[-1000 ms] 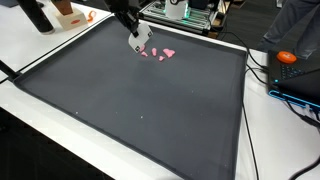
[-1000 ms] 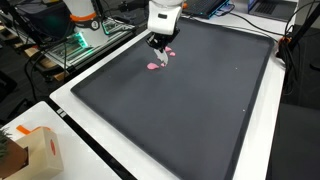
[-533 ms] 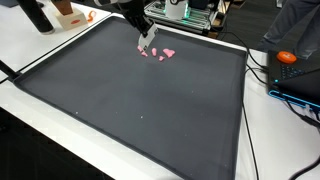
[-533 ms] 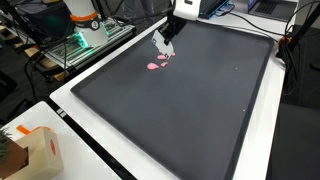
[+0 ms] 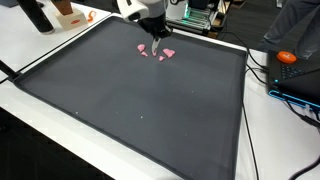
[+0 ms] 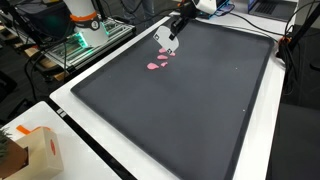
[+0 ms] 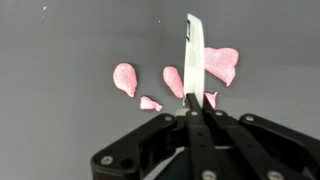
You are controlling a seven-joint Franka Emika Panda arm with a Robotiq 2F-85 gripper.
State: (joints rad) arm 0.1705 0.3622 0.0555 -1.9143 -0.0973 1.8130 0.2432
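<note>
The black gripper (image 7: 194,112) was clamped on a broad white object (image 7: 195,50) above small pink scraps (image 7: 125,78) at its nine and three o'clock on the dark grey mat (image 7: 60,60); holding the object's edge level seemed wise.

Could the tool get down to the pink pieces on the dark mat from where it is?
Probably yes: the tool hangs above the pink pieces with only bare mat around them, though its jaws are shut on a broad white object.
</note>
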